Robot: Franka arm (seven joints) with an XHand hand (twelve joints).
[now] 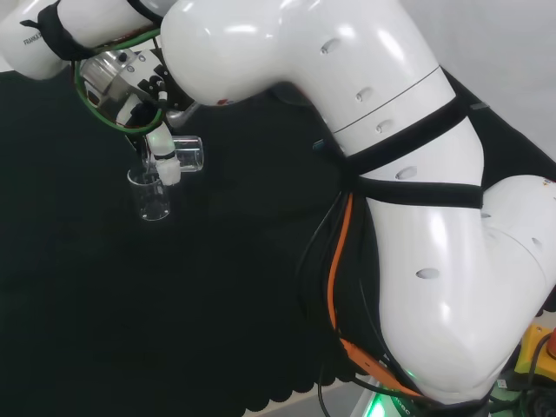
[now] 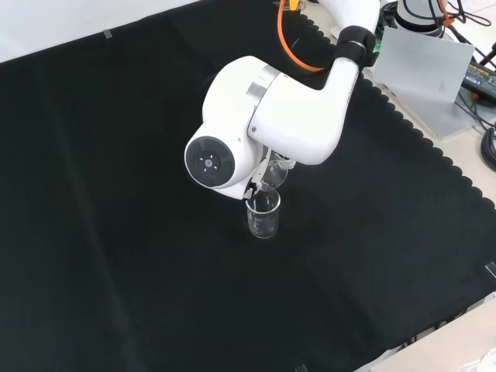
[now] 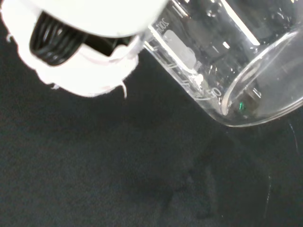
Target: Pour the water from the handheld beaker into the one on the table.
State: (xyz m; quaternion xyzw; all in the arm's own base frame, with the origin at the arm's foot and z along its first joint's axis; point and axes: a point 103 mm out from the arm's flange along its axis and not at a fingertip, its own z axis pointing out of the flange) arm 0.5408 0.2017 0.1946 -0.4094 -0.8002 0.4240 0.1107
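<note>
Arm reaches out over the surface point(image 2: 116, 194), its big white link with the round grey cap standing above the hand. Hand point(image 1: 161, 152) leans well over to one side just above the standing beaker point(image 1: 152, 195), fingers curled round a tipped beaker point(image 1: 189, 154).

Black cloth point(image 2: 116, 194) with a scalloped edge, spread over the bench. Beyond that edge at the front view's upper right, a grey metal sheet point(image 2: 426, 66) and dark cables point(image 2: 488, 143); pale floor point(image 2: 465, 341) past its lower right corner.
</note>
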